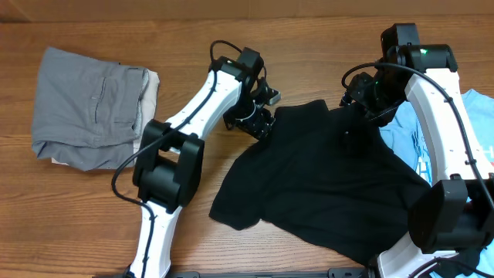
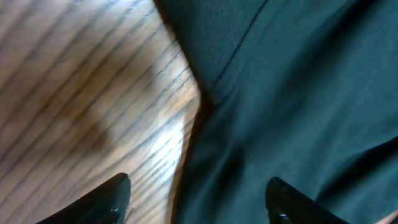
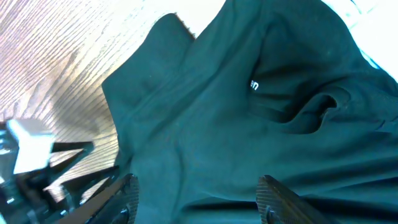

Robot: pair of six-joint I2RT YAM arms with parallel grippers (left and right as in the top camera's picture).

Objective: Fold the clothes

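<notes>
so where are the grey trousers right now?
Overhead view: the grey trousers lie folded at the far left of the table, left of the left arm and apart from the black T-shirt.

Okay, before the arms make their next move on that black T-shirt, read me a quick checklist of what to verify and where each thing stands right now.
1. Left hand open: ok, fingers spread across the black T-shirt edge, over the table.
2. Right hand open: ok, fingers spread above the shirt, near its white logo.
3. Fabric caught in either hand: cannot tell.
4. Shirt lying flat: not ok, it is crumpled and creased.
5. Shirt apart from the light-blue T-shirt: not ok, their sides meet.
6. Grey trousers out of the way: ok, folded at the far left, apart from the shirt.
</notes>
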